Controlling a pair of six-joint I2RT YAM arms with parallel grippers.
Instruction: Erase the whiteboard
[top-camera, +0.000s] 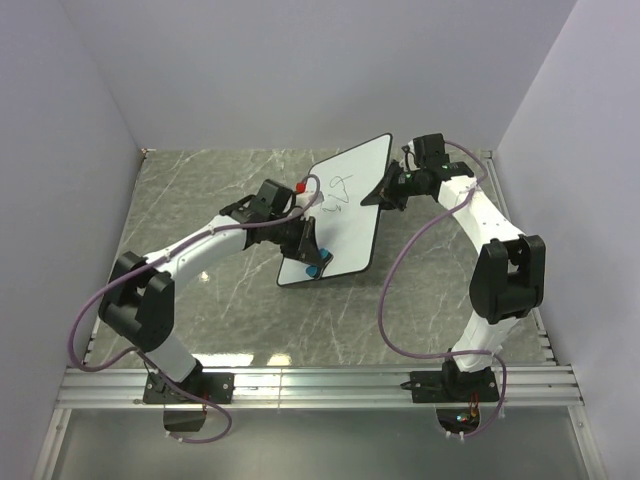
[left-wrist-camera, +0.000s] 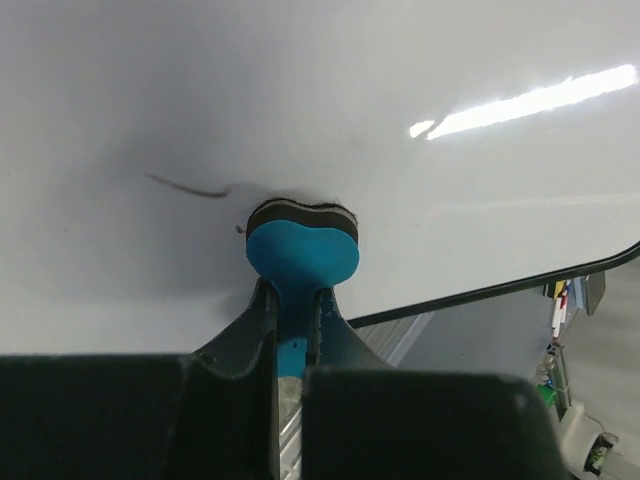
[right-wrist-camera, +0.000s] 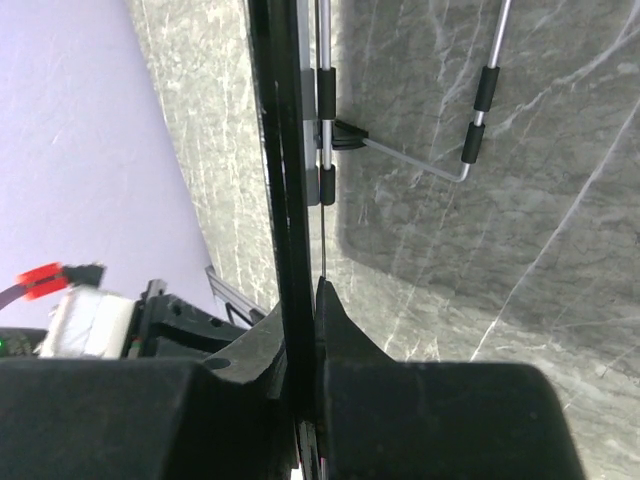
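The whiteboard (top-camera: 350, 230) stands tilted at mid-surface, its right edge clamped between the right fingers (right-wrist-camera: 340, 330). The left fingers (left-wrist-camera: 255, 330) pinch a blue eraser (left-wrist-camera: 302, 250) against the board's face, so I judge wiping is the step in hand. The next move calls for sweeping up the board to the scribbles (top-camera: 338, 190). Around the board lie a grey marbled surface (top-camera: 200, 190) and lilac walls (top-camera: 60, 120).

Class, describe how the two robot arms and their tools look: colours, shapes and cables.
Both the left arm and right arm have white tubular links with chunky black joint housings. A purple cable loops along each. The left tool and right tool are black, each with two tapering fingers.
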